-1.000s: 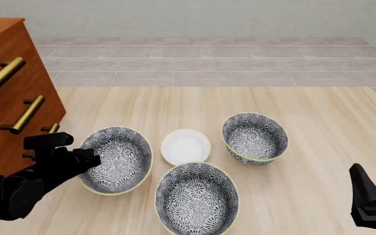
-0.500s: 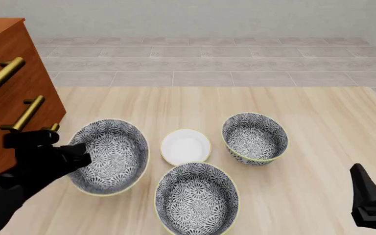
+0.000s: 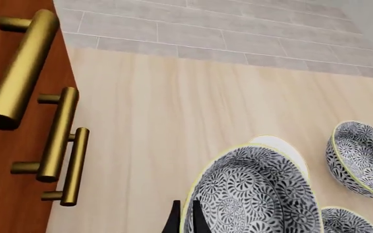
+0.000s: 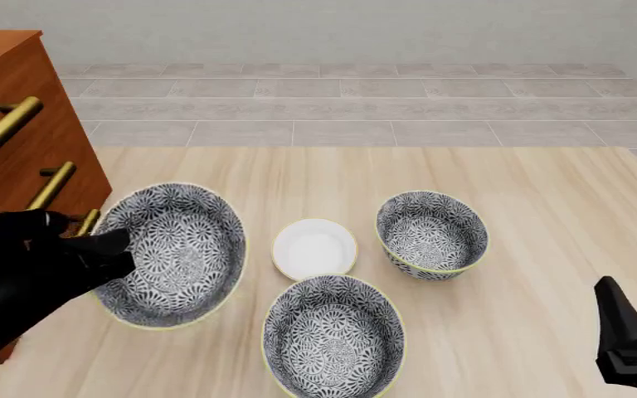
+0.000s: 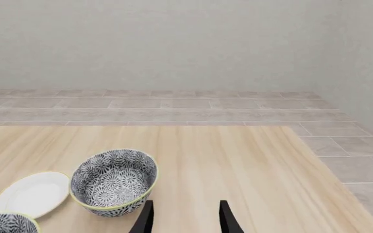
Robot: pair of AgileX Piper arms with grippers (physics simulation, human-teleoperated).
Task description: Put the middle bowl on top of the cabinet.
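The patterned bowl [image 4: 172, 254] hangs tilted just right of the cabinet [image 4: 9, 149], pinched at its near-left rim by the left gripper [image 3: 185, 221], jaws nearly closed on the wall. To do this well, keep the pinch firm, raise it above the cabinet's top before swinging left, and level it. The right gripper [image 5: 183, 217], jaws parted and empty, idles near-right over the table [image 4: 540, 249].

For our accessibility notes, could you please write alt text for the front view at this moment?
The left tool grips the rim of a floral-patterned bowl, tilted beside a reddish-brown drawer cabinet with brass handles. On the pale wooden table sit two matching bowls, one near and one to the right, around a small white dish. The right tool waits at the lower right.
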